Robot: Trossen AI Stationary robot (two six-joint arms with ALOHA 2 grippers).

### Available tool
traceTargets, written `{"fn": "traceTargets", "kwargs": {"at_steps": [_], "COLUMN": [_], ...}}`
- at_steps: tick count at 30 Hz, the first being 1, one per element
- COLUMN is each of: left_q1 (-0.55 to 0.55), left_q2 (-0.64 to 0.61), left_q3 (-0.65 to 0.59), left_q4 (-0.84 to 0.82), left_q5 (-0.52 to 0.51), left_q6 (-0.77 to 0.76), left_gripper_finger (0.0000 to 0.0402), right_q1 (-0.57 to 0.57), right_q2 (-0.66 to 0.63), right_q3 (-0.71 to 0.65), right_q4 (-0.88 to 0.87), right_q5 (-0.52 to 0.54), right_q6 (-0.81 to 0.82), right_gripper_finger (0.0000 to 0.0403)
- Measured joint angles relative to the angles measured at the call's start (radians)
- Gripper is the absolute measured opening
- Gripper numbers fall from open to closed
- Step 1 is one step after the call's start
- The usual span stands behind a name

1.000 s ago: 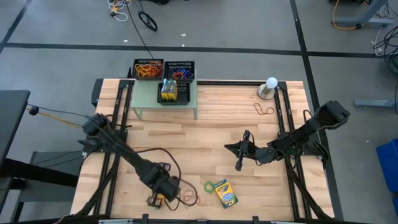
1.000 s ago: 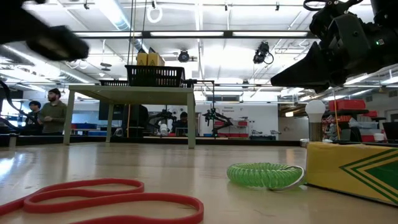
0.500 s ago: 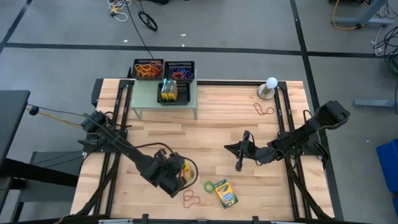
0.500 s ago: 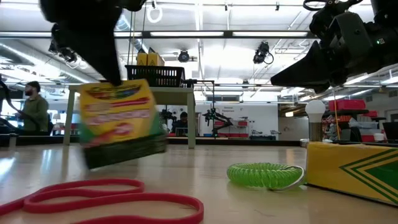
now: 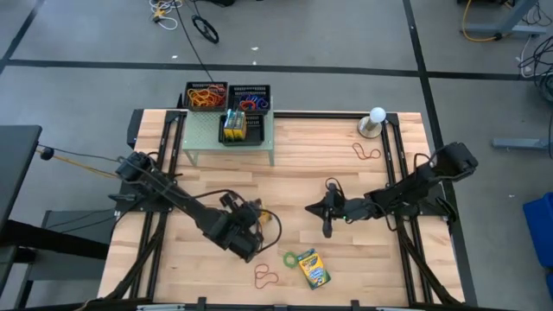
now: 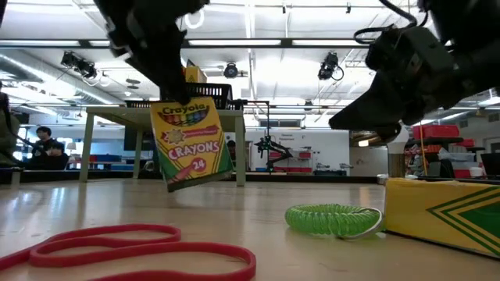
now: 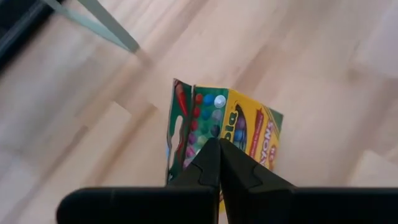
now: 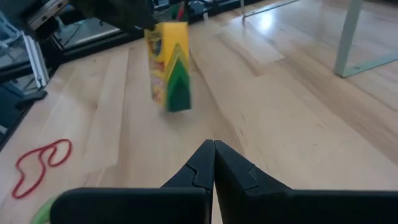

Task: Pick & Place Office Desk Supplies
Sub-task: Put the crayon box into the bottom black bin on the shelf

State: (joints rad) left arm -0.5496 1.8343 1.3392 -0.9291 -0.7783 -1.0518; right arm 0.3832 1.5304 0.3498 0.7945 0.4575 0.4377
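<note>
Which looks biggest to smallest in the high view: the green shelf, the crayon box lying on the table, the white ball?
1. Green shelf
2. Crayon box lying on the table
3. White ball

The differences are plain, so the order is sure.

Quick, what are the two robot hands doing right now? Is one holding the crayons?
Left gripper: shut on the crayon box, which hangs lifted off the table.
Right gripper: shut, holding nothing, above the table's middle.
</note>
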Motion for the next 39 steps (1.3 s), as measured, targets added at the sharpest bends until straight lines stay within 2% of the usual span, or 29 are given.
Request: {"fn": "traceTargets", "kwargs": {"at_steps": [5, 14, 17, 22, 32, 39], "left_q1": [0.033, 0.039, 0.027, 0.012, 0.016, 0.056], "left_q2": [0.02, 0.13, 0.147, 0.144, 0.146, 0.146], "left_q3": [0.001, 0.002, 0.004, 0.013, 0.108, 0.175], "left_q4": [-0.039, -0.058, -0.044, -0.035, -0.048, -0.095], "left_q5": [-0.063, -0.185, -0.195, -0.159, -0.027, 0.063], "left_q6": [0.095, 0.112, 0.094, 0.076, 0.142, 0.169], "left_gripper_finger": [0.0001, 0.0001, 0.0001, 0.0011, 0.008, 0.0133], "right_q1": [-0.002, -0.002, -0.002, -0.002, -0.002, -0.002], "right_q2": [0.044, 0.048, 0.048, 0.048, 0.048, 0.048], "right_q3": [0.033, 0.037, 0.037, 0.037, 0.037, 0.036], "right_q4": [0.001, 0.002, 0.002, 0.001, 0.001, 0.001], "right_q5": [-0.003, -0.002, -0.002, -0.002, -0.002, -0.001], "right_q6": [-0.037, -0.058, -0.059, -0.061, -0.061, -0.061], "right_gripper_finger": [0.0011, 0.0011, 0.0011, 0.0011, 0.0011, 0.0011]}}
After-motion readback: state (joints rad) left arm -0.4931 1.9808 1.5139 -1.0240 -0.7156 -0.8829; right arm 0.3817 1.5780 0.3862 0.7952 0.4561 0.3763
